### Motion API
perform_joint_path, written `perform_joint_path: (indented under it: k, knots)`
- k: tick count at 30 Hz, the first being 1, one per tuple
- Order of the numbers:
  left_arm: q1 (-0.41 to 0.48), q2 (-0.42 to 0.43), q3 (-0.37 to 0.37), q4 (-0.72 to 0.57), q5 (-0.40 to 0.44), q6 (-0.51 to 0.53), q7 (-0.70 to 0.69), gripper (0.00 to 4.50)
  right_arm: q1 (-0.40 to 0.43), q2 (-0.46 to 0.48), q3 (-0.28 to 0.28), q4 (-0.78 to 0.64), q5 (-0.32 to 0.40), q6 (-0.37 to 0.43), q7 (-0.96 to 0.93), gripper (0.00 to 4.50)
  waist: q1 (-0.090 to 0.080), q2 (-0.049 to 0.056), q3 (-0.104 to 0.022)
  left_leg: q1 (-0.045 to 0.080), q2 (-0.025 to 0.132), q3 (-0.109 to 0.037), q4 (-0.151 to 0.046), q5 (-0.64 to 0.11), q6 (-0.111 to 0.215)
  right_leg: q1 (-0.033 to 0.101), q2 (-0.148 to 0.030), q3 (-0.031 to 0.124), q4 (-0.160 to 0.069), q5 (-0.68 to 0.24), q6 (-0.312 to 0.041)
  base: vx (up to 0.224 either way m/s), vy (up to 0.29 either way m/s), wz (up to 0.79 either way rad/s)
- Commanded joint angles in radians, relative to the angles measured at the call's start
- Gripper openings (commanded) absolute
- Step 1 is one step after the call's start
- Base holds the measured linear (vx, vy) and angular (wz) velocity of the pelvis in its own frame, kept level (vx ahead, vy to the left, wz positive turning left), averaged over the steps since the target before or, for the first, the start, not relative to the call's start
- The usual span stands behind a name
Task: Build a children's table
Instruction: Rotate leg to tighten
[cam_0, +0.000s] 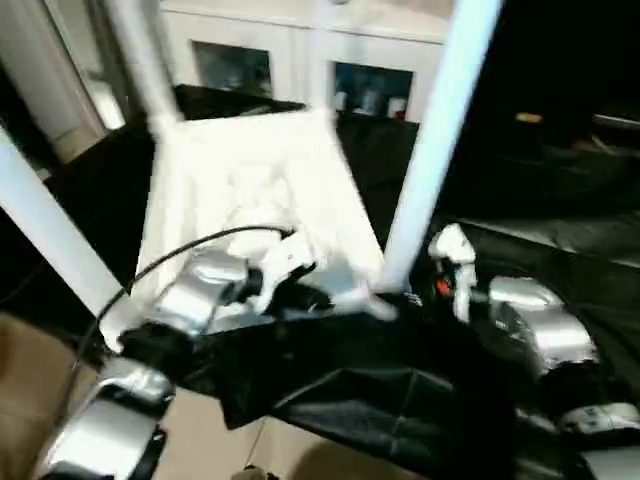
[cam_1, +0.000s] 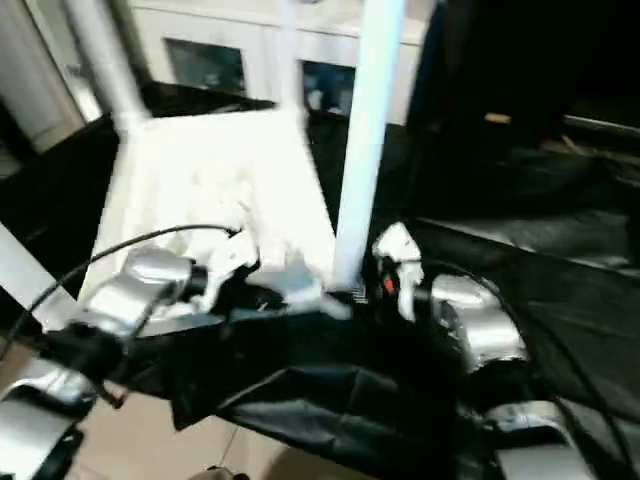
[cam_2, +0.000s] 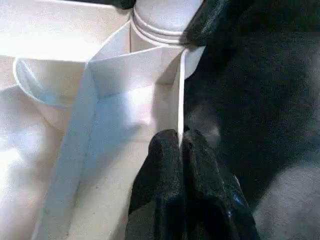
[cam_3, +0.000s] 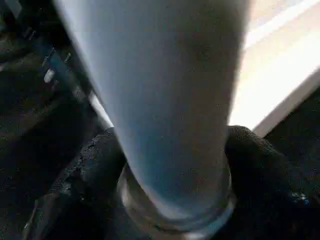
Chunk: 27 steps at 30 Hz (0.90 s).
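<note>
Tapering, seemingly smooth leg (cam_3: 165, 100); thin-ribbed tabletop (cam_2: 75, 150)

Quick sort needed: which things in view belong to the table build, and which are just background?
Job:
- children's table, upside down
- leg at its near corner
- left gripper, shut on the table's rim
- right gripper, fingers either side of that leg

Background:
- white cabinet
- black cloth

table (cam_0: 250, 170): white | cloth (cam_0: 380, 400): black | forearms (cam_0: 195, 285): silver
</note>
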Motion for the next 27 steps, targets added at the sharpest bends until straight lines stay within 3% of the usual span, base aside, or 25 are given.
perform_joint_path:
  k: [1, 4, 9, 13, 15, 16, 18, 20, 23, 27]
  knots:
    - [0.006, -0.002, -0.019, -0.036, -0.014, 0.015, -0.038, 0.00, 0.012, -0.010, 0.022, -0.015, 0.001, 0.020, 0.028, 3.13, -0.002, -0.002, -0.061, 0.031, 0.055, -0.021, -0.074, -0.252, 0.045, 0.043, -0.054, 0.031, -0.066, -0.118, -0.282, 0.000, 0.000, 0.00]
    - [0.018, 0.012, -0.019, -0.061, -0.021, 0.029, -0.055, 0.00, 0.011, -0.013, 0.024, -0.020, 0.004, 0.029, 0.047, 2.81, -0.002, -0.006, -0.061, 0.029, 0.053, -0.022, -0.074, -0.253, 0.031, 0.044, -0.057, 0.033, -0.066, -0.132, -0.272, 0.000, 0.000, 0.00]
    - [0.026, 0.016, -0.016, -0.077, -0.024, 0.035, -0.058, 0.00, 0.015, -0.006, 0.025, -0.031, 0.020, 0.040, 0.060, 2.62, -0.002, -0.006, -0.064, 0.027, 0.051, -0.021, -0.069, -0.207, 0.048, 0.045, -0.055, 0.032, -0.062, -0.081, -0.275, 0.000, 0.000, 0.00]
    - [0.015, -0.023, 0.006, -0.051, -0.015, 0.030, 0.032, 0.00, 0.049, 0.047, 0.026, -0.047, 0.020, 0.041, -0.009, 2.57, 0.001, -0.007, -0.066, 0.026, 0.051, -0.020, -0.066, -0.187, 0.059, 0.044, -0.056, 0.031, -0.060, -0.058, -0.278, 0.000, 0.000, 0.00]
    - [0.001, -0.051, 0.021, -0.021, -0.005, 0.024, 0.103, 0.00, 0.047, 0.085, 0.012, -0.010, -0.006, 0.019, -0.116, 2.56, -0.001, -0.007, -0.062, 0.027, 0.050, -0.020, -0.070, -0.218, 0.046, 0.042, -0.056, 0.031, -0.066, -0.109, -0.271, 0.000, 0.000, 0.00]
    - [-0.019, -0.090, 0.040, 0.018, 0.006, 0.016, 0.199, 0.00, 0.033, 0.136, -0.016, 0.058, -0.041, -0.006, -0.284, 2.56, -0.009, -0.005, -0.052, 0.031, 0.050, -0.022, -0.079, -0.297, 0.010, 0.034, -0.060, 0.033, -0.080, -0.240, -0.250, 0.000, 0.000, 0.00]
    - [-0.039, -0.126, 0.054, 0.054, 0.016, 0.013, 0.285, 0.00, 0.023, 0.179, -0.043, 0.108, -0.056, -0.018, -0.411, 2.55, -0.022, -0.006, -0.047, 0.039, 0.045, -0.029, -0.084, -0.373, -0.036, 0.030, -0.063, 0.033, -0.095, -0.389, -0.207, -0.031, 0.001, -0.01]
    - [-0.061, -0.166, 0.068, 0.089, 0.027, 0.007, 0.378, 0.00, 0.015, 0.225, -0.069, 0.146, -0.062, -0.028, -0.535, 2.55, -0.031, -0.005, -0.047, 0.042, 0.045, -0.038, -0.088, -0.410, -0.055, 0.030, -0.065, 0.032, -0.102, -0.464, -0.169, -0.056, 0.013, -0.05]
    - [-0.076, -0.242, 0.072, 0.109, 0.035, 0.002, 0.475, 0.00, -0.005, 0.308, -0.097, 0.167, -0.068, -0.035, -0.723, 2.54, -0.034, 0.004, -0.048, 0.044, 0.043, -0.038, -0.091, -0.428, -0.053, 0.022, -0.061, 0.033, -0.111, -0.460, -0.151, -0.018, 0.005, -0.02]
    - [-0.068, -0.273, 0.055, 0.105, 0.036, 0.002, 0.472, 0.00, -0.014, 0.352, -0.080, 0.142, -0.064, -0.058, -0.696, 2.54, -0.037, 0.003, -0.052, 0.040, 0.042, -0.039, -0.093, -0.430, -0.035, 0.027, -0.059, 0.032, -0.111, -0.409, -0.148, 0.000, 0.000, 0.00]
